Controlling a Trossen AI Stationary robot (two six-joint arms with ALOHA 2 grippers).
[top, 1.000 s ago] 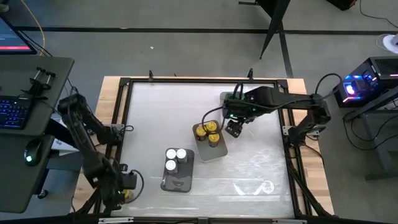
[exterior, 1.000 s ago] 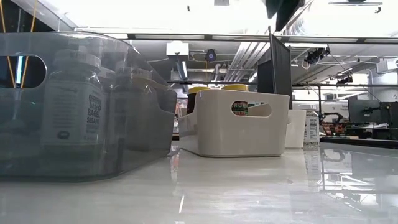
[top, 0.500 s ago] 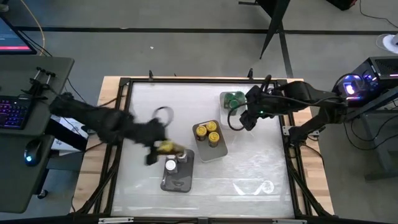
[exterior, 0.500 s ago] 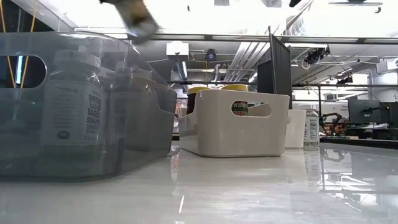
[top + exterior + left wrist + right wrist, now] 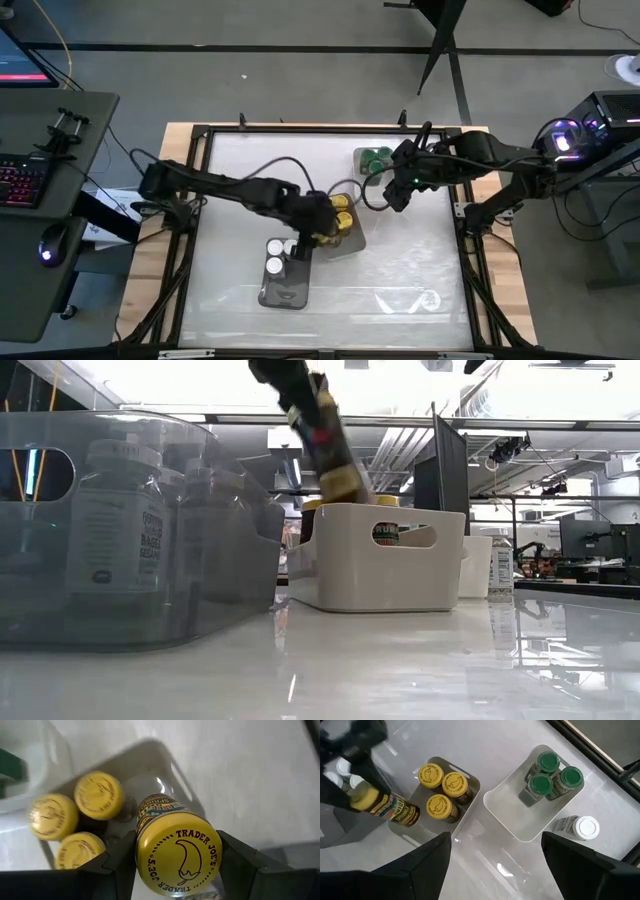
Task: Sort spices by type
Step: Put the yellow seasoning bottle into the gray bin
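My left gripper [image 5: 320,222] hovers over the white tray [image 5: 352,243] and is shut on a yellow-lidded spice jar [image 5: 177,852]. Three more yellow-lidded jars [image 5: 99,795] stand in that tray. In the low view the held jar [image 5: 325,440] hangs tilted above the tray [image 5: 375,565]. My right gripper [image 5: 398,193] is open and empty, raised between the yellow tray and a second white tray [image 5: 505,815] that holds three green-lidded jars [image 5: 550,775]. Three white-lidded jars [image 5: 283,253] stand in a grey tray [image 5: 285,292]. My left gripper pinches the jar between its two fingers [image 5: 115,865], one on each side of the body just below the yellow lid [image 5: 150,827]. The lid faces back toward the wrist. The jar is lifted clear and tilted, with its bottom end [image 5: 345,480] pointing down at the white tray.
One white-lidded jar [image 5: 577,826] is on the table beside the green tray, toward the right edge. A raised dark frame [image 5: 200,200] borders the table. The near half of the table [image 5: 400,290], right of the grey tray, is bare.
My left arm has swung from the table's near left corner toward the right and far, carrying the yellow-lidded jar over the white tray. My right gripper has drawn back from above that tray toward the right and far edge, then stayed still.
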